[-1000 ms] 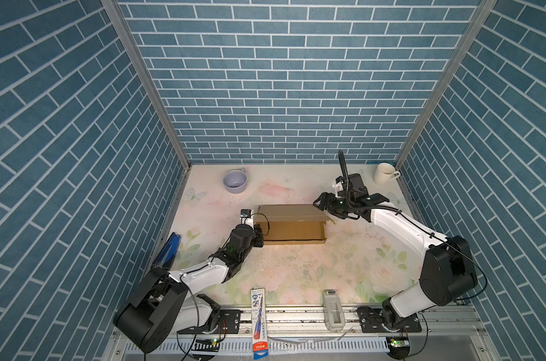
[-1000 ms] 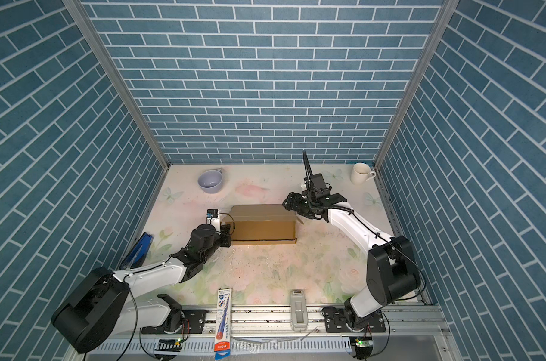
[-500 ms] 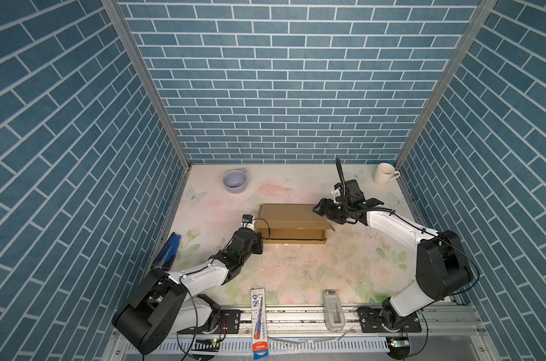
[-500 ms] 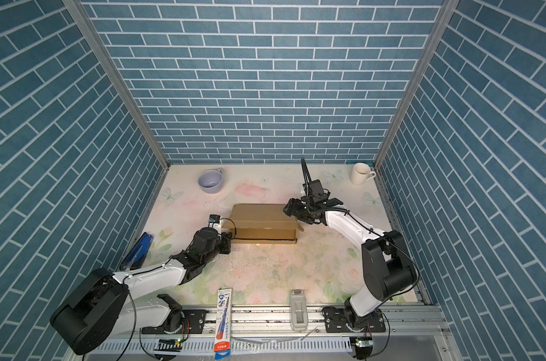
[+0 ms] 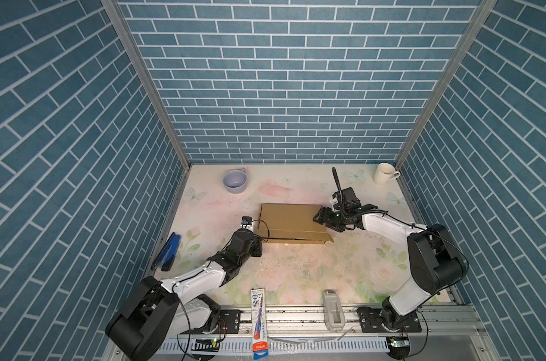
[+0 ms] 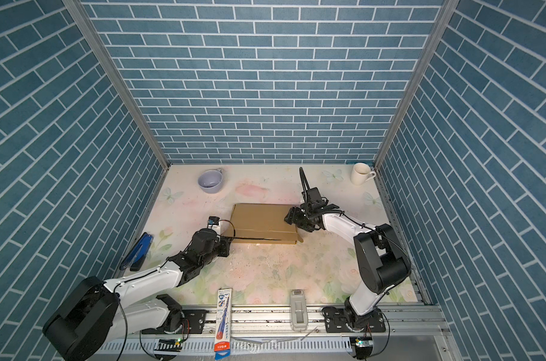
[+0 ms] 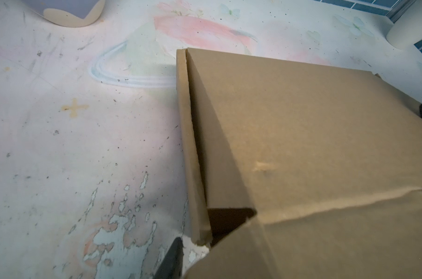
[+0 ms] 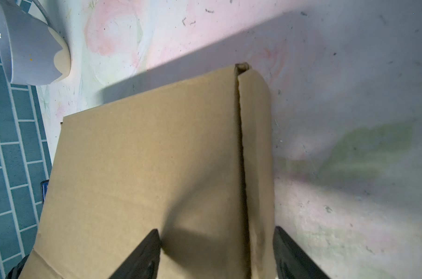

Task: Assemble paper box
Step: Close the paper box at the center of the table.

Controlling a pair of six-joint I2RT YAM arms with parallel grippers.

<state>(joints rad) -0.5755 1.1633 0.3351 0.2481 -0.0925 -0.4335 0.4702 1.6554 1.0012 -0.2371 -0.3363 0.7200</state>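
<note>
Jaws of your right gripper (image 8: 216,233) stand spread astride one end of the paper box (image 5: 289,218). At your left gripper (image 5: 256,242) one finger is hidden, so its grip cannot be told. You have the box mid-table, lid down, contents hidden, long axis running gripper to gripper. The lavender cup (image 5: 235,182) and white mug (image 5: 384,173) show bare insides.

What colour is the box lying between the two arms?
Plain brown cardboard; the paper box shows best in the right wrist view.
</note>
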